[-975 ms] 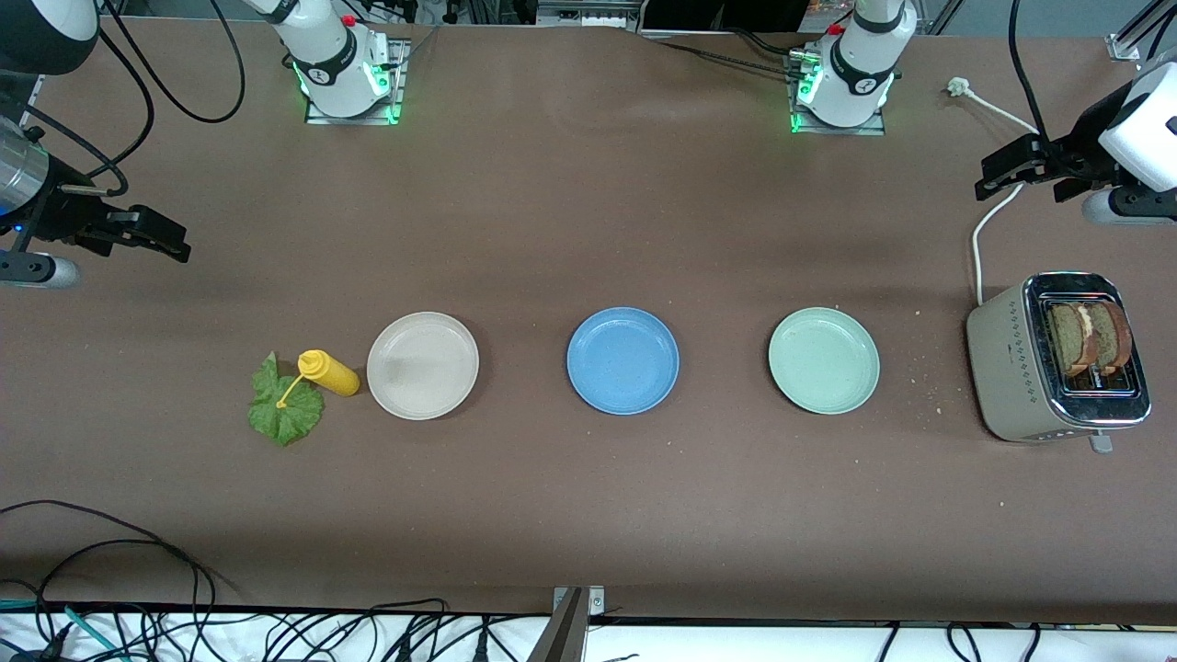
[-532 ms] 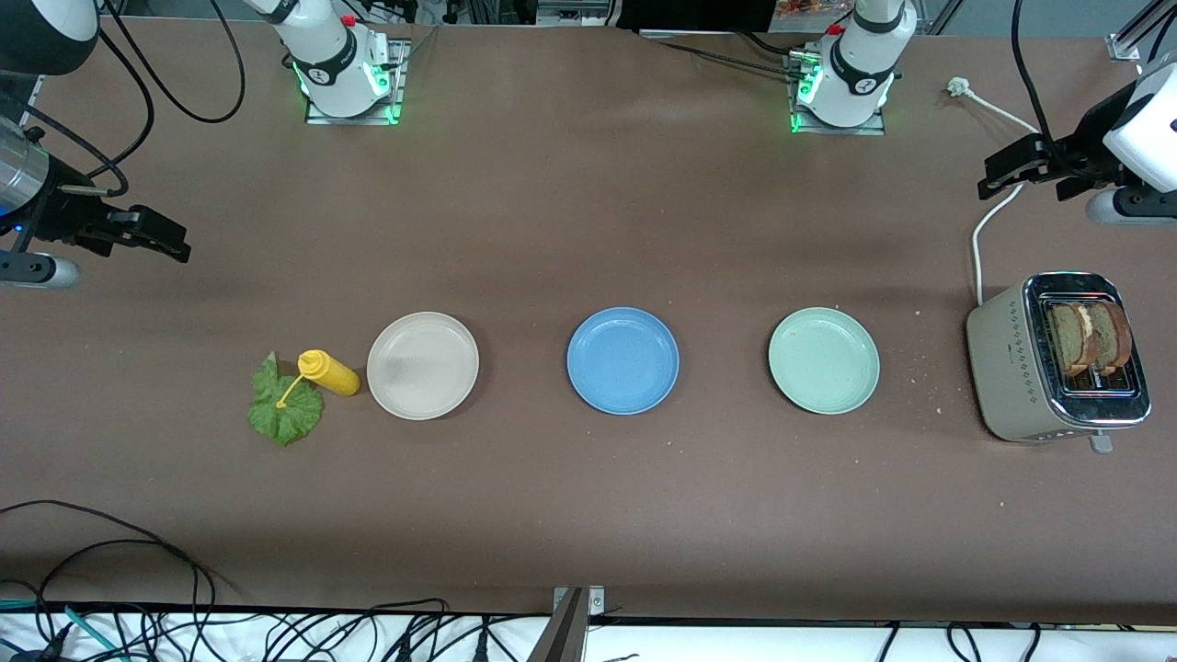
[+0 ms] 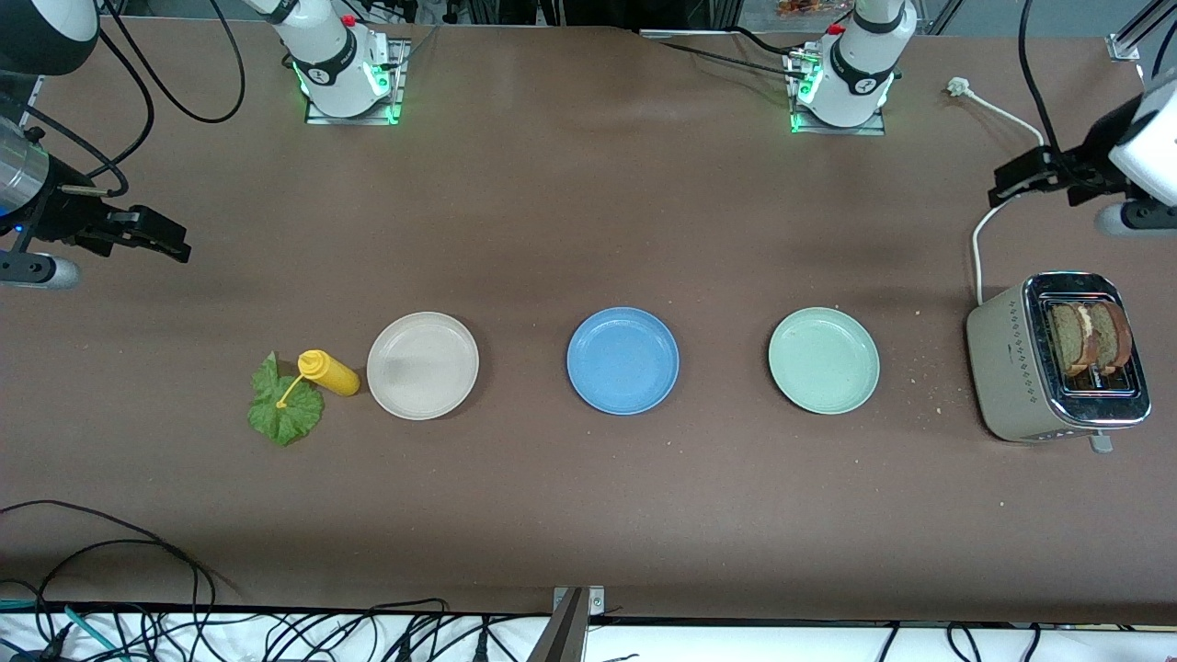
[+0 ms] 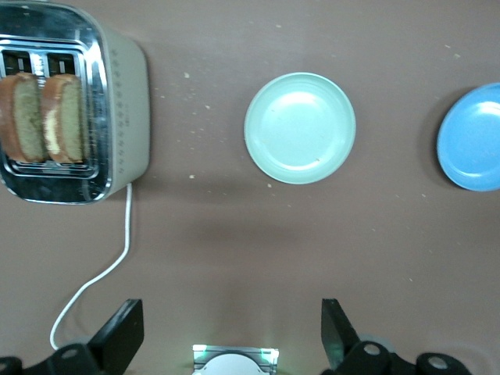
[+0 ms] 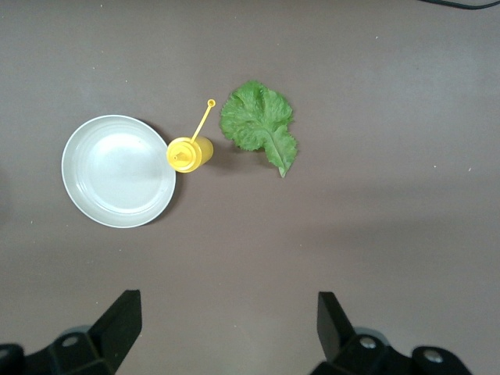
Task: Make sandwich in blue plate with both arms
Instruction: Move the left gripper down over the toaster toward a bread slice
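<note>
Between beige plate (image 3: 422, 365) and green plate (image 3: 824, 359): blue plate (image 3: 622, 359), bare. Left gripper (image 3: 1028, 175) high over table behind toaster (image 3: 1021, 372), right gripper (image 3: 152, 237) over table end, both spread wide, holding nothing.

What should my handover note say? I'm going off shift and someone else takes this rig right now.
Left gripper: open, holding nothing, up over the table's left-arm end above the toaster's cord.
Right gripper: open, holding nothing, up over the right-arm end.
Blue plate: bare, between beige plate and pale green plate.
Bread slices: both upright in the toaster.
Lettuce leaf: on the table by the yellow squeeze bottle.
Done: nothing.
Left: bread, lettuce, bread onto the blue plate.
</note>
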`<state>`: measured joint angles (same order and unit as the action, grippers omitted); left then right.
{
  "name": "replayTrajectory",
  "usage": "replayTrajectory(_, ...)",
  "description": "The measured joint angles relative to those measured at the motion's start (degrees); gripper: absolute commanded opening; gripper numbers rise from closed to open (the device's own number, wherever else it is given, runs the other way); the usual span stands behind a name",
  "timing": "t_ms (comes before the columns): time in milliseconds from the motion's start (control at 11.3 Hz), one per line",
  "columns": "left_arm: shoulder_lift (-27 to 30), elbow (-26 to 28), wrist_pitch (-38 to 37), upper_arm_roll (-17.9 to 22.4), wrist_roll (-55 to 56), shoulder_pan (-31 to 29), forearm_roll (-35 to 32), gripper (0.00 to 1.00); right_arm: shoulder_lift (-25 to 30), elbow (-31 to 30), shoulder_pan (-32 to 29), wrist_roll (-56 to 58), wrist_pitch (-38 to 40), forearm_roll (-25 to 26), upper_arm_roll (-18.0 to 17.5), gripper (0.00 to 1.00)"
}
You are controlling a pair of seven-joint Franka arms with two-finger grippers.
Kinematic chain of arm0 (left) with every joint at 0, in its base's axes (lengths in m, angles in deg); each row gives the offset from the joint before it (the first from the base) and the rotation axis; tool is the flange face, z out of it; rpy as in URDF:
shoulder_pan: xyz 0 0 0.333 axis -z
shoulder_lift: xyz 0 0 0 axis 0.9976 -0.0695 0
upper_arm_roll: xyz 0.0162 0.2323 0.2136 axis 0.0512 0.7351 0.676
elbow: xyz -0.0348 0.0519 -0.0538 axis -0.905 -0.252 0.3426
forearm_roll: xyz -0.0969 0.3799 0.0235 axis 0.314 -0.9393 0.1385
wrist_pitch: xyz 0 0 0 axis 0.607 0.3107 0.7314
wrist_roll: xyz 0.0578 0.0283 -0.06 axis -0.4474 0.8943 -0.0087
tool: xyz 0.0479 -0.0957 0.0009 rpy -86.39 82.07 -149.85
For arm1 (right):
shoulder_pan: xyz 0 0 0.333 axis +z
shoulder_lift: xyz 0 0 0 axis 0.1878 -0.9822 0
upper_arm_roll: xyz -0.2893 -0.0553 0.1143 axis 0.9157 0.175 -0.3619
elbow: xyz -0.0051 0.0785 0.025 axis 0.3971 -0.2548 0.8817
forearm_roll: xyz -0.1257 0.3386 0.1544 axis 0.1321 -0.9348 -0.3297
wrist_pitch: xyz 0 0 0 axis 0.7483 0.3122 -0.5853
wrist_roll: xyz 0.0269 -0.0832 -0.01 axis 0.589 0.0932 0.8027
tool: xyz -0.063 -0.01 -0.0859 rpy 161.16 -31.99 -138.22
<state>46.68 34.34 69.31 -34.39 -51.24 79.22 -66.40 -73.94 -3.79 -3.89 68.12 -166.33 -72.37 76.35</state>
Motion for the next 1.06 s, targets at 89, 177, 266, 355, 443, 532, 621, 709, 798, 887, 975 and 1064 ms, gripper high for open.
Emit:
replayTrajectory(89,-1.24,0.03,1.35,0.07,-0.17,-1.58,-1.27,1.0,0.0,0.0,-0.01,0.0,0.0,0.0,0.01,1.0)
replayTrajectory(177,-2.68,0.03,3.05,0.17,-1.22,-3.15,-2.32,1.0,-0.02,0.0,-0.02,0.0,0.0,0.0,0.02,1.0)
replayTrajectory(266,-4.24,0.1,4.74,0.28,-2.33,-4.17,-4.0,1.0,-0.03,0.0,-0.02,0.01,0.0,0.0,0.03,1.0)
replayTrajectory(355,-6.07,0.17,6.29,0.32,-2.98,-4.67,-5.81,1.0,-0.05,0.0,-0.03,0.01,0.0,0.0,0.03,1.0)
replayTrajectory(443,-8.2,0.23,8.18,0.33,-3.67,-5.03,-6.69,1.0,-0.07,0.0,-0.02,0.01,0.0,0.0,0.03,1.0)
replayTrajectory(532,-10.47,0.31,10.69,0.36,-5.65,-5.76,-7.29,1.0,-0.09,0.0,-0.02,0.01,0.0,0.0,0.03,1.0)
replayTrajectory(621,-12.77,0.47,13.34,0.39,-8.44,-7.13,-7.35,1.0,-0.11,0.0,-0.02,0.02,0.0,0.0,0.03,1.0)
replayTrajectory(709,-15.14,0.85,16.28,0.45,-11.02,-8.63,-7.35,1.0,-0.12,-0.01,-0.02,0.02,0.0,0.0,0.03,1.0)
replayTrajectory(798,-17.73,1.17,18.74,0.48,-13.12,-9.97,-7.35,1.0,-0.13,0.0,-0.03,0.02,0.0,0.0,0.04,1.0)
replayTrajectory(887,-20.13,1.26,20.17,0.49,-14.57,-11.02,-7.35,1.0,-0.13,0.0,-0.03,0.02,0.0,0.0,0.04,1.0)
replayTrajectory(975,-21.85,1.31,21.19,0.49,-15.44,-11.63,-7.35,1.0,-0.14,0.0,-0.04,0.02,0.0,0.0,0.04,1.0)
replayTrajectory(1064,-22.74,1.36,21.94,0.48,-15.68,-11.75,-7.35,1.0,-0.13,0.01,-0.03,0.02,0.0,0.0,0.04,1.0)
